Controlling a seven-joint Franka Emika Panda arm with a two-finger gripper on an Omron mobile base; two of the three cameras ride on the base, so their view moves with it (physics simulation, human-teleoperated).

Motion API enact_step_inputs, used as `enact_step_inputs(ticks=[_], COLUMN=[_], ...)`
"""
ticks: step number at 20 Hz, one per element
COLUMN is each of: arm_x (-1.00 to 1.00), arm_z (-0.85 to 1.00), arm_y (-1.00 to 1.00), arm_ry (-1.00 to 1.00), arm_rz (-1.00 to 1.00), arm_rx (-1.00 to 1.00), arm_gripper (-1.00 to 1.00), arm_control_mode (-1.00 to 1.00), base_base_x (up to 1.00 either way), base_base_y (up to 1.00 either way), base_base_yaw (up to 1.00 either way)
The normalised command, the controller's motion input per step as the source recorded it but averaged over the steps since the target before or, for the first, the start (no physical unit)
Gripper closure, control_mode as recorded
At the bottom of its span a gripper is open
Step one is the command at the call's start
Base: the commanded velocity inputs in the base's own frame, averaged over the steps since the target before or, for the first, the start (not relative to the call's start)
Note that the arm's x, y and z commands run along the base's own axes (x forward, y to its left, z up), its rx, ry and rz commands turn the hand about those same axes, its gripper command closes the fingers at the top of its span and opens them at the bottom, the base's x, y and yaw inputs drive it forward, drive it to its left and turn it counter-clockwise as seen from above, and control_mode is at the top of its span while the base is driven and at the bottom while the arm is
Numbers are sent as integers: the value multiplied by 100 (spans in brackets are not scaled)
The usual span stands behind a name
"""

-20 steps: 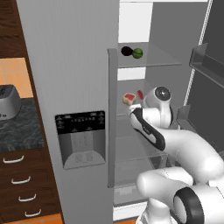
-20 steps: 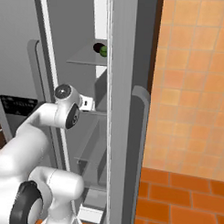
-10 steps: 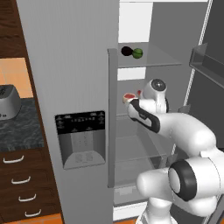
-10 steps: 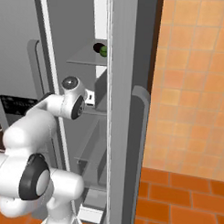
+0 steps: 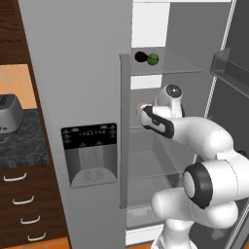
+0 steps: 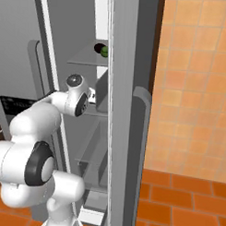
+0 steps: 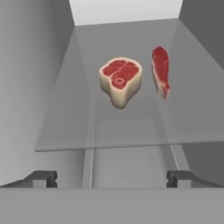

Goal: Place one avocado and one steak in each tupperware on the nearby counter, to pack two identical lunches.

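Two raw red steaks lie on the fridge's middle glass shelf: a thick T-bone steak and a thinner steak standing on edge to its right. My gripper is open and empty, short of the shelf's front edge and level with them. In the left base view the gripper reaches in past the door edge, beside a steak. On the shelf above sit a dark avocado and a green avocado. The counter lies at the left. The tupperware is out of view.
The shut fridge door with its dispenser stands left of the opening. The open door's bins hang at the right. A silver toaster stands on the counter. An orange tiled wall is right of the fridge.
My hand has pushed a little further into the fridge, towards the middle shelf. The jaws have stayed open. Steaks and avocados have not moved.
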Motion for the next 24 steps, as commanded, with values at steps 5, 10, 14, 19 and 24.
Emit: enact_step_inputs(ticks=[5,10,14,19,24], arm_x=[11,26,29,22,28], arm_z=[0,-3,-7,-13,-18], arm_y=[-3,0,-3,0,0], arm_ry=[0,2,4,1,2], arm_rz=[0,0,-2,-4,-3], arm_rx=[1,0,2,0,0], arm_gripper=[-100,-100,-100,-100,-100], arm_control_mode=[-100,-100,-100,-100,-100], base_base_x=[0,0,0,0,0], base_base_y=[0,0,0,0,0], base_base_yaw=[0,0,0,0,0])
